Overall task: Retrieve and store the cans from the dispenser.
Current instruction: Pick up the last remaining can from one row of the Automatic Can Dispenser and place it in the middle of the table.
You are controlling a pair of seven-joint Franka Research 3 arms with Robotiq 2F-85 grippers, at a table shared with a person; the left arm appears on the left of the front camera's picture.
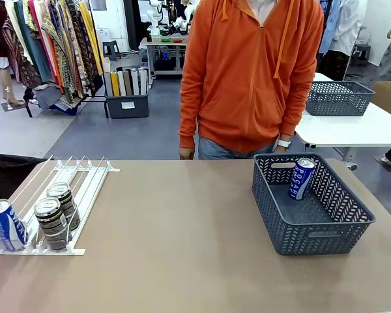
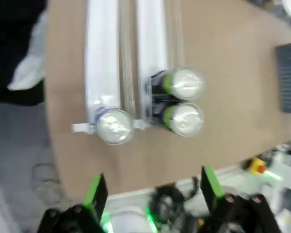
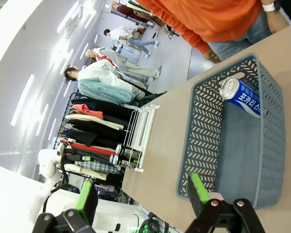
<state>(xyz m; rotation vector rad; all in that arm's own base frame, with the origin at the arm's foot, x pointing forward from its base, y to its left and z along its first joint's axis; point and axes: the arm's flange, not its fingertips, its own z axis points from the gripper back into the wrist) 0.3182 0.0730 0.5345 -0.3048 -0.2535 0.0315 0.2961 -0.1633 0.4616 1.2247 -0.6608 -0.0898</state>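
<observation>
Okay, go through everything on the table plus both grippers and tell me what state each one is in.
dispenser: holding three cans
blue-and-white can in the dispenser: upright at the front stop
front dark can: upright at the front stop
rear dark can: upright, right behind it
basket: holding one can
blue-and-white can in the basket: tilted
left gripper: open, empty, on the near side of the dispenser's front end
right gripper: open, empty

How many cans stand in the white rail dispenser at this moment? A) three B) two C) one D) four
A: a blue-and-white can, a dark can and a second dark can behind it stand at the near end of the dispenser; the fourth can leans in the basket.
</observation>
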